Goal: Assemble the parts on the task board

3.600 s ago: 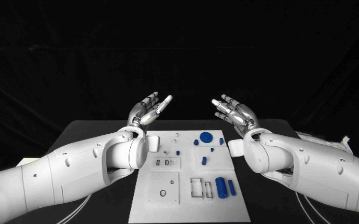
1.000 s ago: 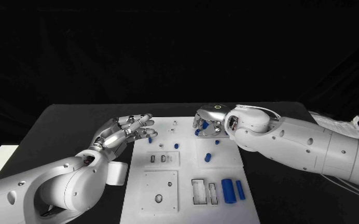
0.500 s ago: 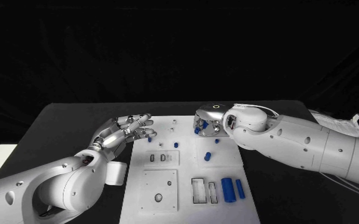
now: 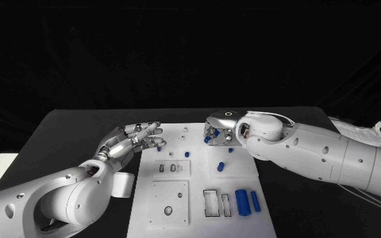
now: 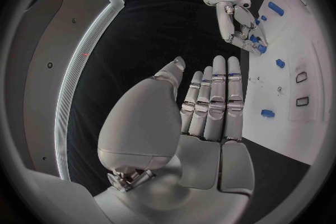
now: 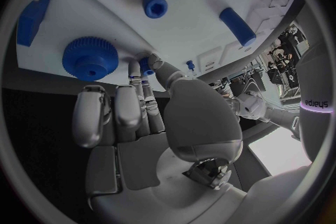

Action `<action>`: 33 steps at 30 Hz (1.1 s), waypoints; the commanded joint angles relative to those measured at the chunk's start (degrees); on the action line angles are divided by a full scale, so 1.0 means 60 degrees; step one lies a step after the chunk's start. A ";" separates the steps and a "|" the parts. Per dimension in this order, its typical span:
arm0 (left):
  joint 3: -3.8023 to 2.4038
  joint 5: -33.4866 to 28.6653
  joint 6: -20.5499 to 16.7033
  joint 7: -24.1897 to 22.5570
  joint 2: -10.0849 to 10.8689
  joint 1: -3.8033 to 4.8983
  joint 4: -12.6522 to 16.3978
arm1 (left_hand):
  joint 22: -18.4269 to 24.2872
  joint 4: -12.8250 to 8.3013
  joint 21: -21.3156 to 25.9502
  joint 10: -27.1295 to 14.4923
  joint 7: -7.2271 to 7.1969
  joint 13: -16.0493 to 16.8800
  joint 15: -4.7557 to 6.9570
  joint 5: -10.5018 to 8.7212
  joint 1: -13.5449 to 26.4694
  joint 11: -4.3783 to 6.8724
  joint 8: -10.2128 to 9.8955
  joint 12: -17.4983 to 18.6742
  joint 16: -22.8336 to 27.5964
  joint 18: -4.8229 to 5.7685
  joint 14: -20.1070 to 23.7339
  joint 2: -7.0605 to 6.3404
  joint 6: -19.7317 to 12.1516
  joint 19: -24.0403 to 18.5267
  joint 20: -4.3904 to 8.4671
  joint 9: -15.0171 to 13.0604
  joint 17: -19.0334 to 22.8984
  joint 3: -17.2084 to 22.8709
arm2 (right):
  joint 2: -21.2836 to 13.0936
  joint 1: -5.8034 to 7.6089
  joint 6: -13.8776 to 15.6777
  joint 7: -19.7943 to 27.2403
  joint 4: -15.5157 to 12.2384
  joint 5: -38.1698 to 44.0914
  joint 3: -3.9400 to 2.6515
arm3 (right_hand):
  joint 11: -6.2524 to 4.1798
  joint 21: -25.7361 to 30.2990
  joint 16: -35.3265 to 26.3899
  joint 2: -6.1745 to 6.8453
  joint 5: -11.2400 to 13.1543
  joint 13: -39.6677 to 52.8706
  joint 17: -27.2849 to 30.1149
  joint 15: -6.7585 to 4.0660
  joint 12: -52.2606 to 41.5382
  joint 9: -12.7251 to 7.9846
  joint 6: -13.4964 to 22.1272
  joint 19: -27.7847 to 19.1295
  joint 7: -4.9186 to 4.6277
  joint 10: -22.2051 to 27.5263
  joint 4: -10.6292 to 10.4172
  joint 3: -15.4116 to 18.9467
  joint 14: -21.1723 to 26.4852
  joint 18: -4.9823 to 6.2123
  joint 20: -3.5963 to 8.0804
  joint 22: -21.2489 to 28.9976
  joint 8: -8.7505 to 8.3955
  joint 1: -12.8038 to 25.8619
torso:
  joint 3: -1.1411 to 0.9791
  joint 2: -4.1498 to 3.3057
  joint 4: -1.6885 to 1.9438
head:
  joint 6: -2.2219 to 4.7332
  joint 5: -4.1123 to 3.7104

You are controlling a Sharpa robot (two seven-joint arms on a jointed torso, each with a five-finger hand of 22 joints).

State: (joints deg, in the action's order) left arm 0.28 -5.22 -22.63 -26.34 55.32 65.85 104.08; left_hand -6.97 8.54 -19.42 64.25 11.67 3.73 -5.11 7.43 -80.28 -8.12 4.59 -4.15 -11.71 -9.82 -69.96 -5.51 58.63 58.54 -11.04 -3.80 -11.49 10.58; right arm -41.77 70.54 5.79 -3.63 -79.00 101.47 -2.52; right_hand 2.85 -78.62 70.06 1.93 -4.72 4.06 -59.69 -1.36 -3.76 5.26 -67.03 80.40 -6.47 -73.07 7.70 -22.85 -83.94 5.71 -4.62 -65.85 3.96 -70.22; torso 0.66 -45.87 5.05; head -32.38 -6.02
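The white task board lies in the middle of the black table. My right hand reaches down over its far end, next to a blue gear. Its thumb and a finger pinch a small blue peg at the board's edge. My left hand hovers at the board's far left edge with its fingers apart, holding nothing. Small blue pegs lie mid-board. A thick blue cylinder and a thinner one lie near the front right, beside empty slots.
A square plate with a hole sits at the board's front left. Bare black table stretches to both sides. Something white lies at the table's right edge.
The right hand has come down from a raised pose to the board's far end. Over the last second the right hand has barely shifted above the gear.
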 commanded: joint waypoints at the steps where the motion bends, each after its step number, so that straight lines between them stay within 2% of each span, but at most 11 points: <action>1: -0.0008 -0.0027 0.0168 0.0024 0.0004 0.0013 0.0009 | 0.0016 -0.0048 0.0042 -0.0020 0.0044 0.0012 0.0019 -0.0029 0.0059 -0.0050 -0.0068 0.0069 0.0060 -0.0101 0.0057 0.0047 -0.0002 -0.0080 -0.0019 0.0011 -0.0018 0.0001 | -0.0030 -0.0003 0.0524 -0.0080 -0.0083 -0.0127 -0.0053 | -0.0016 -0.0067 0.0061 -0.0036 0.0076 0.0019 -0.0024 -0.0073 -0.0021 0.0088 -0.0156 -0.0033 0.0034 -0.0156 -0.0133 -0.0037 -0.0267 -0.0140 0.0069 -0.0027 0.0092 0.0108 | 0.0009 -0.0011 0.0001 | 0.0041 -0.0005; 8: -0.0008 -0.0027 0.0165 0.0058 0.0012 0.0013 0.0003 | 0.0033 -0.0121 0.0055 -0.0046 0.0057 0.0011 0.0016 -0.0021 -0.0017 -0.0059 -0.0099 0.0079 0.0099 -0.0104 0.0064 0.0091 -0.0012 -0.0084 -0.0025 0.0010 -0.0047 0.0046 | 0.0011 0.0028 0.0951 -0.0366 -0.0120 -0.0292 -0.0137 | -0.0065 -0.0093 0.0089 -0.0050 0.0180 0.0034 -0.0049 -0.0112 -0.0023 0.0138 -0.0258 -0.0031 0.0089 -0.0279 -0.0248 -0.0112 -0.0268 -0.0144 0.0105 -0.0058 0.0115 0.0045 | 0.0001 -0.0024 0.0025 | 0.0058 0.0025; 17: -0.0009 -0.0027 0.0175 0.0081 0.0001 0.0013 -0.0005 | 0.0039 -0.0151 0.0060 -0.0059 0.0062 0.0010 0.0014 -0.0020 -0.0048 -0.0063 -0.0111 0.0082 0.0116 -0.0105 0.0069 0.0101 -0.0020 -0.0086 -0.0026 0.0010 -0.0057 0.0065 | 0.0491 0.0135 0.1471 -0.0671 0.0168 -0.0081 -0.0159 | -0.0074 -0.0115 0.0108 -0.0043 0.0232 0.0039 -0.0069 -0.0124 -0.0016 0.0161 -0.0289 -0.0023 0.0096 -0.0327 -0.0329 -0.0137 -0.0271 -0.0151 0.0119 -0.0093 0.0115 0.0045 | 0.0008 -0.0036 0.0035 | 0.0105 0.0070; 26: -0.0009 -0.0027 0.0192 0.0096 -0.0019 0.0014 -0.0031 | 0.0044 -0.0172 0.0065 -0.0075 0.0070 0.0009 0.0010 -0.0021 -0.0064 -0.0069 -0.0122 0.0087 0.0130 -0.0104 0.0077 0.0101 -0.0032 -0.0090 -0.0028 0.0012 -0.0063 0.0074 | 0.1228 0.0192 0.1736 -0.0705 0.0936 0.0235 -0.0157 | -0.0077 -0.0120 0.0105 -0.0029 0.0240 0.0038 -0.0062 -0.0126 -0.0011 0.0164 -0.0287 -0.0021 0.0097 -0.0329 -0.0338 -0.0141 -0.0269 -0.0153 0.0122 -0.0102 0.0110 0.0040 | 0.0006 -0.0062 0.0044 | 0.0090 0.0085; 33: -0.0010 -0.0027 0.0204 0.0108 -0.0022 0.0015 -0.0018 | 0.0047 -0.0180 0.0068 -0.0083 0.0072 0.0008 0.0007 -0.0022 -0.0067 -0.0072 -0.0127 0.0089 0.0138 -0.0103 0.0083 0.0099 -0.0038 -0.0093 -0.0030 0.0013 -0.0065 0.0076 | 0.1659 0.0193 0.1744 -0.0633 0.1367 0.0370 -0.0141 | -0.0077 -0.0121 0.0106 -0.0024 0.0241 0.0037 -0.0063 -0.0126 -0.0008 0.0165 -0.0285 -0.0021 0.0097 -0.0328 -0.0339 -0.0144 -0.0269 -0.0153 0.0122 -0.0103 0.0108 0.0036 | 0.0010 -0.0085 0.0109 | 0.0082 0.0091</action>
State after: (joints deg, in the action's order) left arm 0.27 -5.28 -22.60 -25.55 55.30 65.86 103.85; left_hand -6.78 7.81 -19.18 63.98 11.86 3.73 -5.11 7.43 -80.51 -8.38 4.15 -3.78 -11.20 -9.81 -69.96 -5.28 58.44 58.34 -11.24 -3.80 -11.79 10.98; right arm -32.08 71.70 15.48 -7.28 -71.10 101.92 -3.37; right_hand 2.37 -78.95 70.46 2.18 -3.28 4.20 -60.03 -1.86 -3.76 5.26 -67.63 80.35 -6.44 -74.54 6.01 -23.77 -84.03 5.72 -4.27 -66.40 4.36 -69.60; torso 0.72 -46.32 5.52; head -31.85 -5.47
